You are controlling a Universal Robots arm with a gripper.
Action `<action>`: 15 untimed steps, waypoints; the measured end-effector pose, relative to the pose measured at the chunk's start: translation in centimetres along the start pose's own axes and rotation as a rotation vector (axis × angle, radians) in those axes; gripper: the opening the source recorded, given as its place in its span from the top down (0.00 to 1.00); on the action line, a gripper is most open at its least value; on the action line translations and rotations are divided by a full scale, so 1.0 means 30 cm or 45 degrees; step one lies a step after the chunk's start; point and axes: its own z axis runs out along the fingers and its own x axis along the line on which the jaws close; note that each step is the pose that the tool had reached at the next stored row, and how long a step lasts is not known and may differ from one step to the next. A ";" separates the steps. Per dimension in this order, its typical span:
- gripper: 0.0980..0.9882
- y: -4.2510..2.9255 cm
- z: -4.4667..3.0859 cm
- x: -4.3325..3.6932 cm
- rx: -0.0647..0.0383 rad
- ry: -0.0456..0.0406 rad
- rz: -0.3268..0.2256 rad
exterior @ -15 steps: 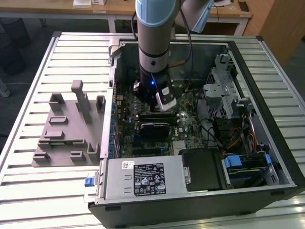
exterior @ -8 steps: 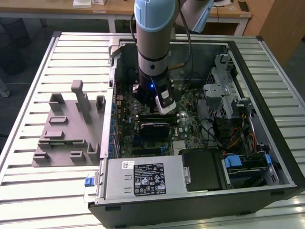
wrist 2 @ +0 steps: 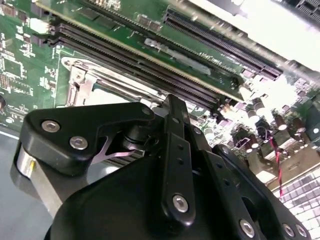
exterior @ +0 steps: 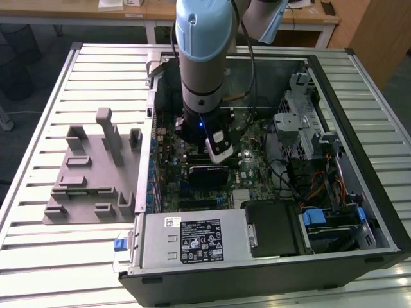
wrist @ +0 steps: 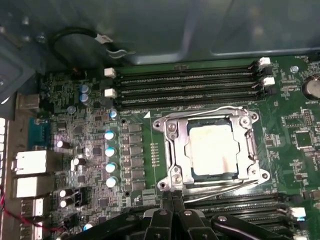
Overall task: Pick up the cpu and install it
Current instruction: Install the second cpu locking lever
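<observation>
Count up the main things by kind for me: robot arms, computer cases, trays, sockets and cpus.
Robot arm: 1
Computer case: 1
Grey tray: 1
Socket: 1
cpu: 1
Total: 5

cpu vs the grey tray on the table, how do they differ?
The cpu lies inside the case, seated in the metal socket frame on the motherboard; the tray sits outside on the slatted table, at the exterior view's left. The cpu is a flat, pale, shiny square; the tray is matte grey with upright pegs. The tray is far larger. The gripper holds neither.
</observation>
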 end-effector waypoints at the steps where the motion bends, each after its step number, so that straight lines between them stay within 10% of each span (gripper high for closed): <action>1: 0.99 -0.005 0.000 0.001 -0.006 0.001 0.000; 7: 0.99 -0.018 0.007 0.008 -0.080 0.009 -0.002; 15: 0.99 -0.025 0.017 0.002 -0.096 0.010 -0.001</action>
